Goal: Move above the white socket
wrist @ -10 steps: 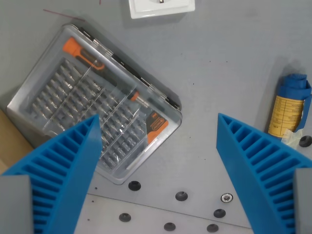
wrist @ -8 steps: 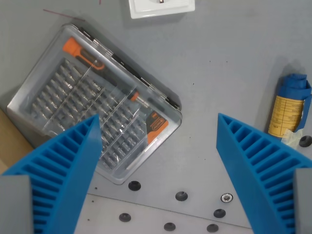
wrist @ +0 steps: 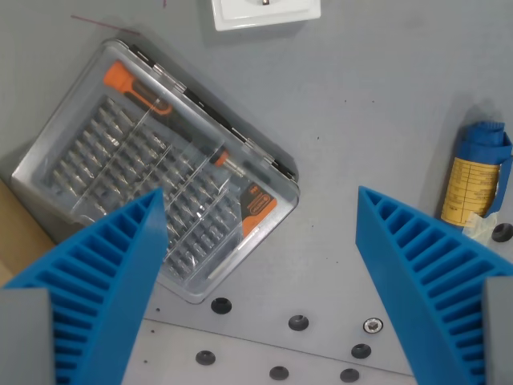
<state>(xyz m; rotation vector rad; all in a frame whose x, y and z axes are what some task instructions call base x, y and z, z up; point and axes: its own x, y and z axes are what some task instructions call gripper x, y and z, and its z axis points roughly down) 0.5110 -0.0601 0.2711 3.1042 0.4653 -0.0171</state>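
No change from earlier frames; view held steady. Gripper (wrist: 260,241) hung with jaws spread wide, empty. White socket (wrist: 265,12) sat at top edge, cut off, beyond clear bit case (wrist: 152,168). Blue-capped tube (wrist: 476,172) at wrist view's right.

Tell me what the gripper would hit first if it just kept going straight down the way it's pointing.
Likely bare grey table: the open gripper frames it, though its left finger overlaps the clear bit case and might strike that first; depth is unclear.
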